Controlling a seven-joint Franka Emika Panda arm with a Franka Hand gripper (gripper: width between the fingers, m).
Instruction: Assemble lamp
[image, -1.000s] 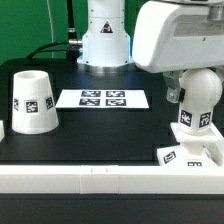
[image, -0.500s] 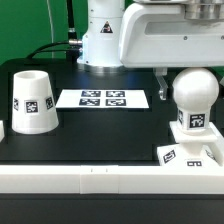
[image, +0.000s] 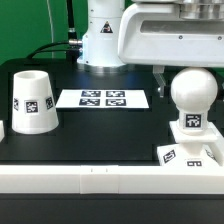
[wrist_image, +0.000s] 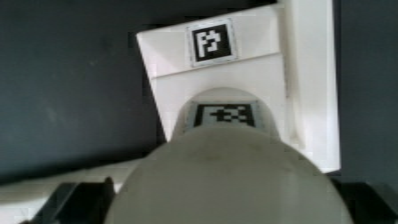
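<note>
1. The rounded white plastic bulb (image: 193, 95) stands upright on the flat square white base (image: 205, 148), at four o'clock on the black worktop (image: 100, 130); if it is not fully seated, it may topple.
2. The jaws flank it; whether they clamp it cannot be told, so a lift could drag it off.

1. We take this for a robotics lab bench; a black worktop (image: 100, 125) edged by a raised white rim (image: 90, 178) carries everything;
2. a marker board (image: 102, 98) of printed square tags lies flat on it; like tags sit on the white shade (image: 34, 100) and bulb (image: 192, 92);
3. the robot arm's white pedestal (image: 105, 45) stands at the back edge.
</note>
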